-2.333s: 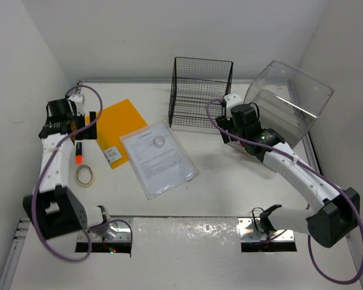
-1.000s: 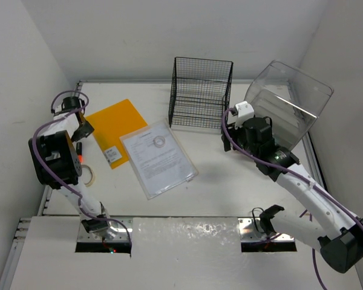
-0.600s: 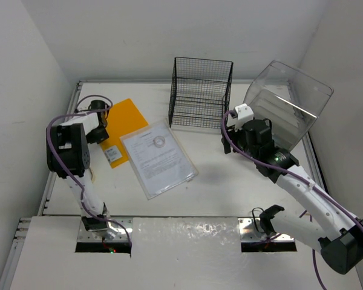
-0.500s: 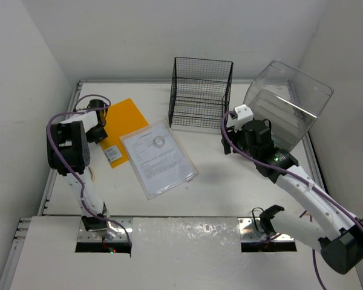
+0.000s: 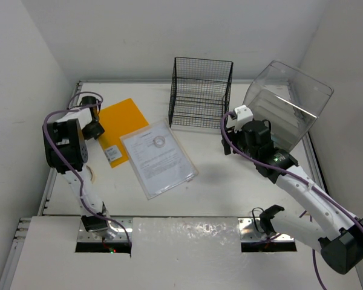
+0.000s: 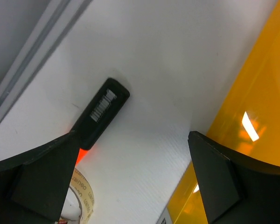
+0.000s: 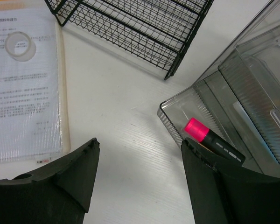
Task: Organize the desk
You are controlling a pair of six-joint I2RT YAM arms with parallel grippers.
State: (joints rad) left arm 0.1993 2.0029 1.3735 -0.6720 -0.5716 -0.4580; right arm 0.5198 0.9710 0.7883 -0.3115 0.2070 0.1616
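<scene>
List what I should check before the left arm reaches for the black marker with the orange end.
1. Left gripper open and empty: ok.
2. Black marker with orange end lying on the white desk: ok.
3. Marker centred between the fingers: not ok, off-centre, partly behind one finger.
4. Beige tape roll apart from the marker: cannot tell.
5. Orange plastic folder apart from the marker: ok.
6. Right gripper open and empty: ok.

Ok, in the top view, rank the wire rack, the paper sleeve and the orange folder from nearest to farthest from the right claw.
From the right claw:
1. the wire rack, just beyond it toward the back wall.
2. the paper sleeve, in the middle, to its left.
3. the orange folder, on the far left side.
</scene>
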